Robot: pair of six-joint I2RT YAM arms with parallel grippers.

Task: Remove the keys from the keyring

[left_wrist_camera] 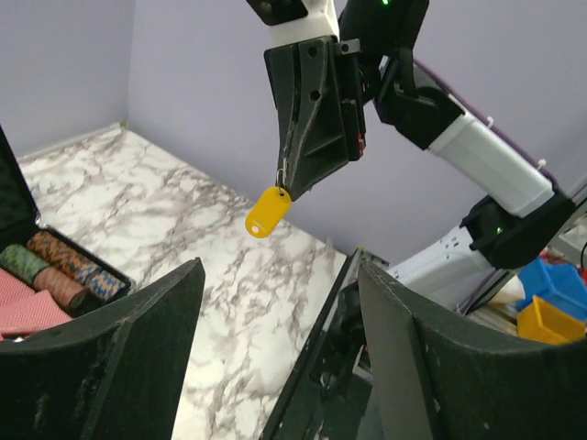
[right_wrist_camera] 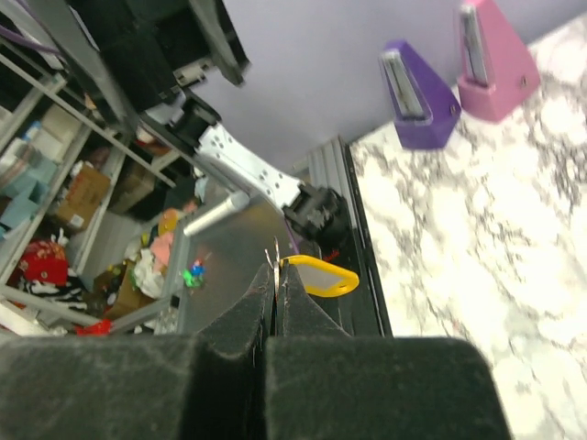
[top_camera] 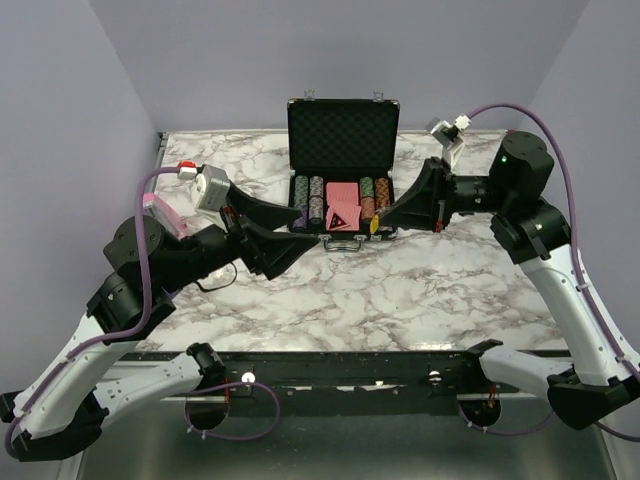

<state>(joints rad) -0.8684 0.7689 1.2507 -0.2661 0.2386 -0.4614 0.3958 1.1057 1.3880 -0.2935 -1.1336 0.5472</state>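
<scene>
Above the marble counter point(top_camera: 420, 290), just in front of the open black case point(top_camera: 343, 135), the right pincer point(right_wrist_camera: 276, 286) is pinching the keyring point(left_wrist_camera: 268, 212) by its thin metal loop, jaws fully closed, with the yellow tag dangling free. The left pincer point(left_wrist_camera: 280, 270) is facing it, spread wide and gripping nothing. No keys are showing clearly. The tag is looking light, stiff and likely to swing; the slim loop is probably slippery, so the tag's flat body is looking like the safest hold. Lilac walls are enclosing the glossy counter.
</scene>
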